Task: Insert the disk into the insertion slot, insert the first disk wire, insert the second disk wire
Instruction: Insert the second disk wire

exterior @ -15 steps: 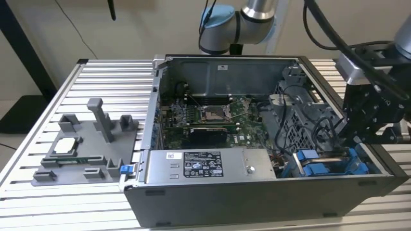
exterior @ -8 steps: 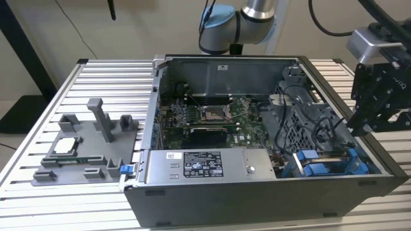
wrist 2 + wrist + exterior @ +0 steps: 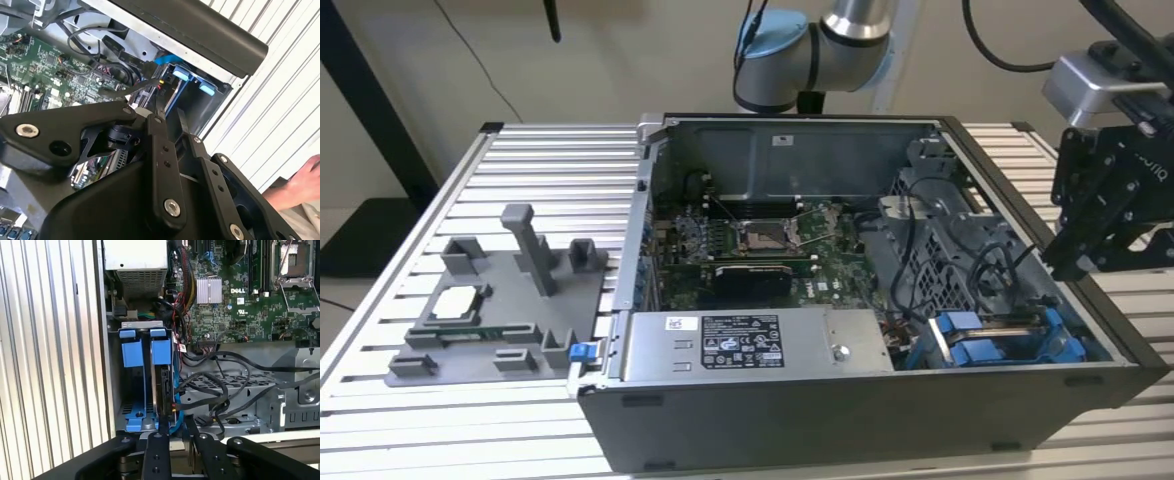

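Observation:
The disk [image 3: 163, 385] stands on edge in the insertion slot [image 3: 134, 412], a grey bay with blue fittings [image 3: 145, 351] at the case's corner. In the exterior view that slot [image 3: 1003, 340] lies at the right front of the open case. My gripper [image 3: 1070, 268] hangs above the case's right wall, over the bay. In both wrist views its fingers [image 3: 156, 455] stand close together with nothing visible between them, so the gripper [image 3: 176, 432] [image 3: 170, 120] looks shut. Black disk wires [image 3: 225, 390] loop beside the disk, and one connector [image 3: 201, 419] lies loose near it.
The case holds a motherboard [image 3: 747, 240] and a labelled power supply [image 3: 747, 345]. A grey fixture [image 3: 494, 300] with small parts sits on the slatted table [image 3: 547, 170] at the exterior view's left. A person's hand [image 3: 305, 180] rests on the table beside the case.

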Controlling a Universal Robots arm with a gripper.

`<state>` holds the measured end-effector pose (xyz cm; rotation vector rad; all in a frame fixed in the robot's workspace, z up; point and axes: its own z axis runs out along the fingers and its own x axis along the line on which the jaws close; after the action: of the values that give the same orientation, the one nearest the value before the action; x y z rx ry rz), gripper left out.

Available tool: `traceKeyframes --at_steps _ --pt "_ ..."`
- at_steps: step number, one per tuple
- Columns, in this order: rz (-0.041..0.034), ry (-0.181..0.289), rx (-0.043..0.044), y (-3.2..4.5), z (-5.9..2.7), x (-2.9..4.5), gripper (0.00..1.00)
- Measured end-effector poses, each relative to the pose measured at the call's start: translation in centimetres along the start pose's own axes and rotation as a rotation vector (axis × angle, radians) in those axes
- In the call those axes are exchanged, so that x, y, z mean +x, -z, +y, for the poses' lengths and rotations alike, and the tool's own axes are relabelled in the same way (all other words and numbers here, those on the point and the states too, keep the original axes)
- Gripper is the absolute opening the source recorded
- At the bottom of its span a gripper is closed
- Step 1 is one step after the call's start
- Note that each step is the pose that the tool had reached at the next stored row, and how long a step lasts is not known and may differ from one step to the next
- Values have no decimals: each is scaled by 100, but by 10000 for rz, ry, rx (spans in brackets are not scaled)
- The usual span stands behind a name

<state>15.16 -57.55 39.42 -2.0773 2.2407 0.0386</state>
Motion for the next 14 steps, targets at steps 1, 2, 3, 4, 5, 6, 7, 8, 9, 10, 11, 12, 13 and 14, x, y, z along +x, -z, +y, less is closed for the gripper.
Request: traceKeyframes --at_steps 1,2,3,4,5,6,7,8,9,10,11,12,13,14 --pt "2 0 -3 1 -2 0 100" --pt "10 -3 -40 2 -13 -1 100" --pt "18 -10 -110 0 -30 -2 100" --pt "27 -17 -203 -1 -54 -4 100" --pt "34 -21 -281 -1 -78 -6 100" --pt "37 -25 -337 0 -99 -9 100" --pt "41 -28 -373 3 -118 -13 100" --pt "44 -30 -398 5 -137 -20 100" --pt "45 -32 -425 5 -153 -27 100" --pt "44 -34 -453 2 -170 -36 100" --pt "47 -37 -479 1 -192 -45 100" --pt "51 -39 -514 0 -215 -54 100" --pt "53 -42 -545 -3 -229 -66 100" --pt "55 -43 -566 -6 -241 -79 100"
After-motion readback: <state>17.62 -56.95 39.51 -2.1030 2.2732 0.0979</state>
